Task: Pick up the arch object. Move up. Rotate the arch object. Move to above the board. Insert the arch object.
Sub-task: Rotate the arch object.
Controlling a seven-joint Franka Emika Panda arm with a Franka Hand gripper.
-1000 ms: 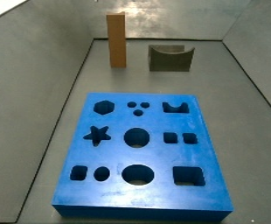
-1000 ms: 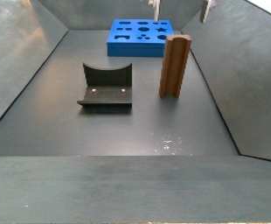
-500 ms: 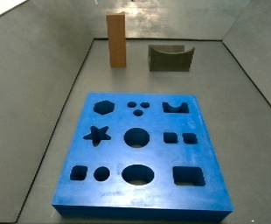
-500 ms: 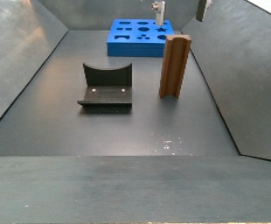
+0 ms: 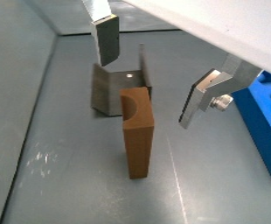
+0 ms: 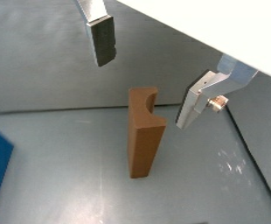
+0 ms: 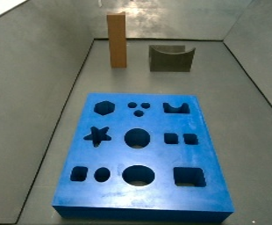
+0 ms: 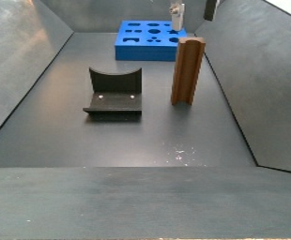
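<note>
**Inspector:** Condition of the end effector (image 5: 149, 68)?

**Assistant:** Spread wide, holding nothing. In both wrist views its two silver fingers (image 6: 100, 39) stand well apart, above the arch object (image 5: 135, 131) and clear of it. In a side view only the finger tips (image 8: 177, 13) show at the frame's upper edge, over the far end of the enclosure.

**Inspector:** Position of the arch object?

**Assistant:** Upright on the grey floor (image 8: 135, 141), standing on its short end. The wrist views show a curved notch at its top end (image 6: 142, 94). In a side view it reads as a plain tan post (image 7: 116, 39) near the back wall.

**Inspector:** Anything adjacent?

**Assistant:** A dark grey U-notched block (image 8: 113, 92) lies on the floor beside it, apart from it. In a wrist view this block (image 5: 117, 87) sits just behind the arch object.

**Inspector:** And the board?

**Assistant:** The blue board (image 7: 142, 155) lies flat on the floor, well apart from both pieces. Its cut-outs are all unfilled. A wrist view catches only its edge (image 5: 268, 122).
</note>
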